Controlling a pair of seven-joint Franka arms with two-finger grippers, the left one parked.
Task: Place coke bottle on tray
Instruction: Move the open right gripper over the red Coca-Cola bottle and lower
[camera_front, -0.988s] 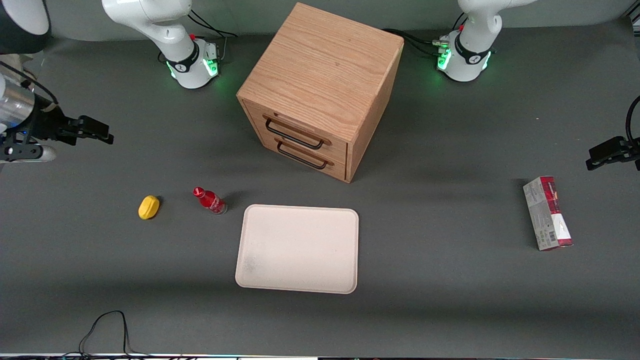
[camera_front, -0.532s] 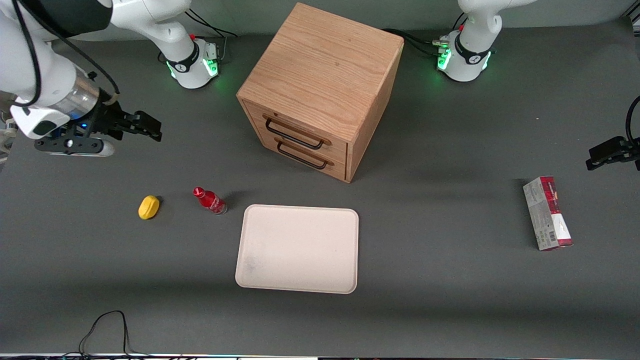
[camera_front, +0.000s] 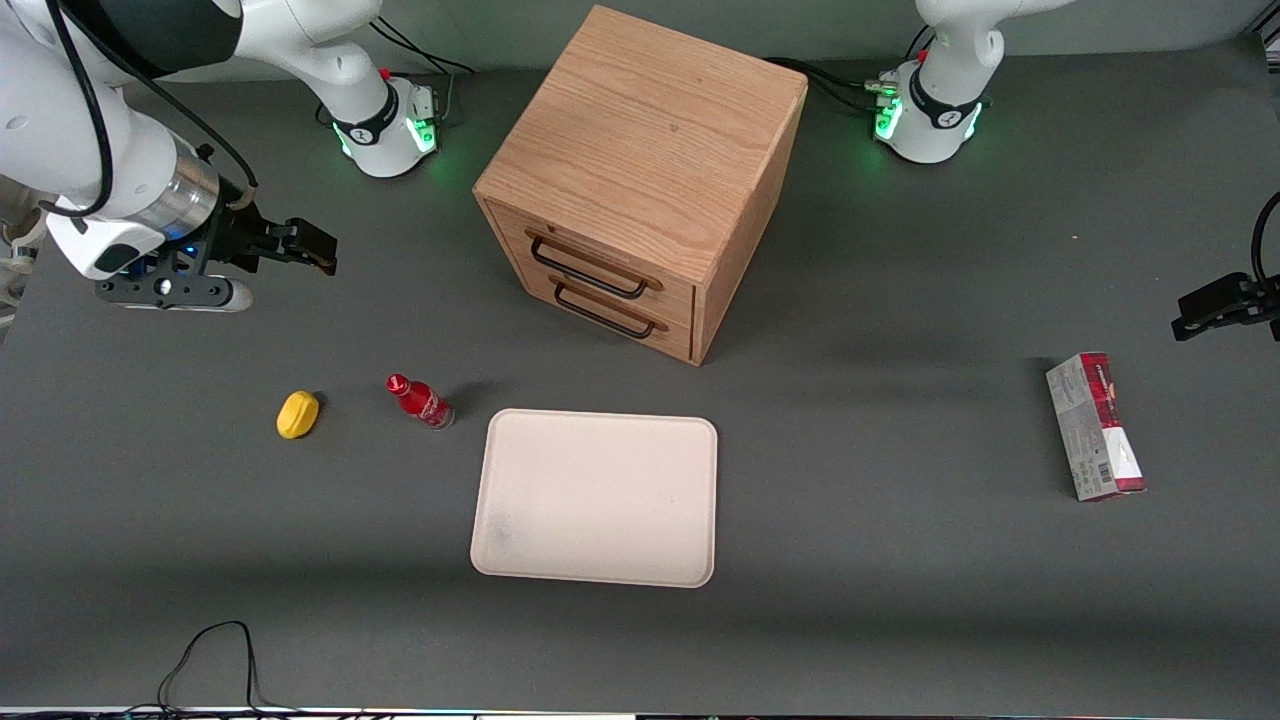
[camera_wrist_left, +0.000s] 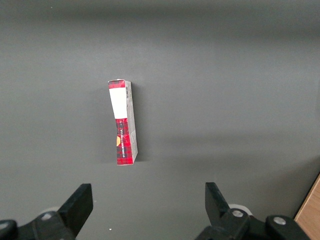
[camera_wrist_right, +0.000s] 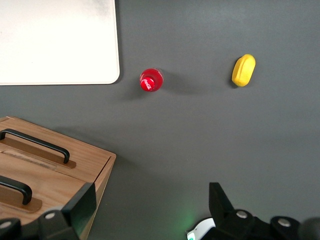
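1. I am hovering my gripper (camera_front: 318, 250) above the table with its fingers spread apart and holding nothing, well apart from the coke bottle (camera_front: 419, 400).
2. The coke bottle is standing upright on the table, just beside the tray (camera_front: 598, 497), between it and the yellow lump (camera_front: 297, 414).
3. Nothing is lying on the tray; reaching, gripping, lifting and placing are all waiting to be done.
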